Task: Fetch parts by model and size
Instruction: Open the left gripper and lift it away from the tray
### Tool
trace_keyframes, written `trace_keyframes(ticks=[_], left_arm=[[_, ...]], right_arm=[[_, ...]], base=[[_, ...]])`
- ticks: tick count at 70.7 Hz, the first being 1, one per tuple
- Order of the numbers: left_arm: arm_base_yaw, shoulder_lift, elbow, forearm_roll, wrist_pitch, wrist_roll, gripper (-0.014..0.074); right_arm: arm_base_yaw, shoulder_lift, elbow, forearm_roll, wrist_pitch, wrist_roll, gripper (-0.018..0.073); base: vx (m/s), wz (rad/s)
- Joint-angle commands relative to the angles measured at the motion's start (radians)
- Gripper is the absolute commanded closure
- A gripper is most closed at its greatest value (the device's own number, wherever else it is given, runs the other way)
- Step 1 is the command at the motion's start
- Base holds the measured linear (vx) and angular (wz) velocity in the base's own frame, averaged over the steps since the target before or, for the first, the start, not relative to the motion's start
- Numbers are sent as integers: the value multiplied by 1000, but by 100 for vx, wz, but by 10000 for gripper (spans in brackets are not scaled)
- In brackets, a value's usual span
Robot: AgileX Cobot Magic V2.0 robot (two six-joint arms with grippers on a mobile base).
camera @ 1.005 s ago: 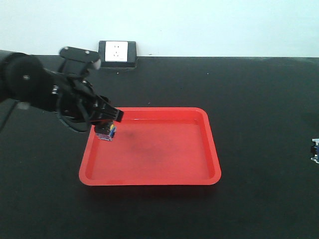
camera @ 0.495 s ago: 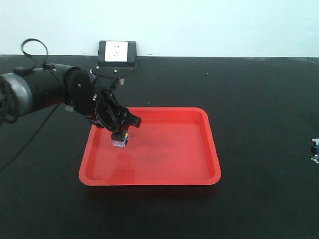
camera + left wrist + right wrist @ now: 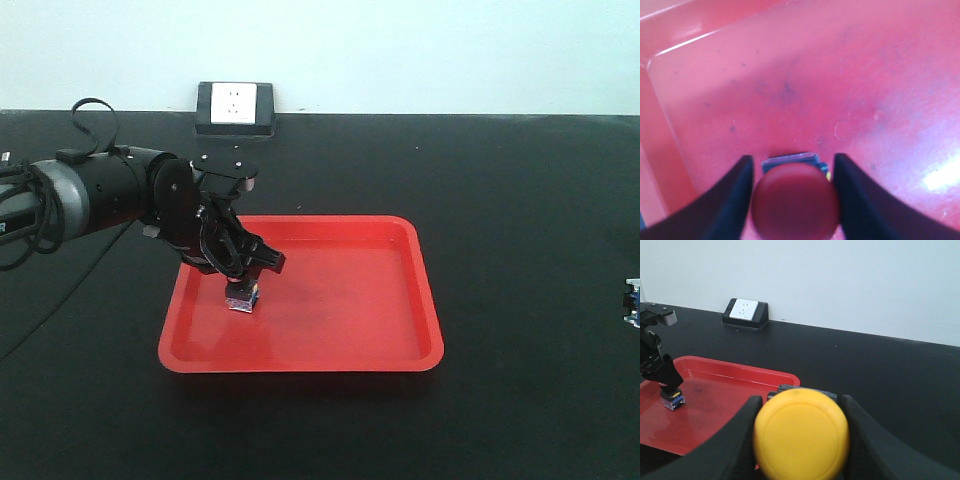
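Left claw [image 3: 243,284], at the end of the black left arm [image 3: 110,195], is closed on the red switch [image 3: 241,298], its two dark fingers [image 3: 735,200] pressing the sides of the round red cap from above. In the left wrist view the cap [image 3: 795,205] fills the gap between the fingers, and an edge of the blue-marked base shows just beyond it. This switch is upright inside the red tray [image 3: 430,330], in its left half and near the left rim; whether the base touches the tray floor or sits just above it cannot be told. Right claw [image 3: 800,400] grips the yellow switch [image 3: 801,432] in the same manner, one dark finger on either side of the round yellow cap, with a dark part of the base visible behind the cap. It is held above the black surface [image 3: 520,200], beside the tray's near corner as the right wrist view shows it, and well apart from the red switch [image 3: 671,399]. At the far edge of the surface, against the pale wall, stands a white socket in a black housing [image 3: 234,106].
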Motion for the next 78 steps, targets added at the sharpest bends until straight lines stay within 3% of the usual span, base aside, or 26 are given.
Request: trace_keyframes(ticks=[1,13,24,56,78], left_arm=[[-6,-57,-32,-4,-20,0,111],[-6,-62,-68,-4,42,-6,22],[-6,-100,-149,-4,146,-6,21],[-6,-455,-164,29,210,-9,21],[-6,-798,72,29,125,-22,21]], right_arm=[[0,15,-27,-11,-85,-7,564],[0,15,-27,-11,-85,-7,564],[0,15,-27,-11,-85,-7,564],[0,15,-27,-11,-85,-7,564],[0,15,-27,-11,-85,-7,564]], base=[[0,0],[0,0],[0,0],[0,0],[0,0]])
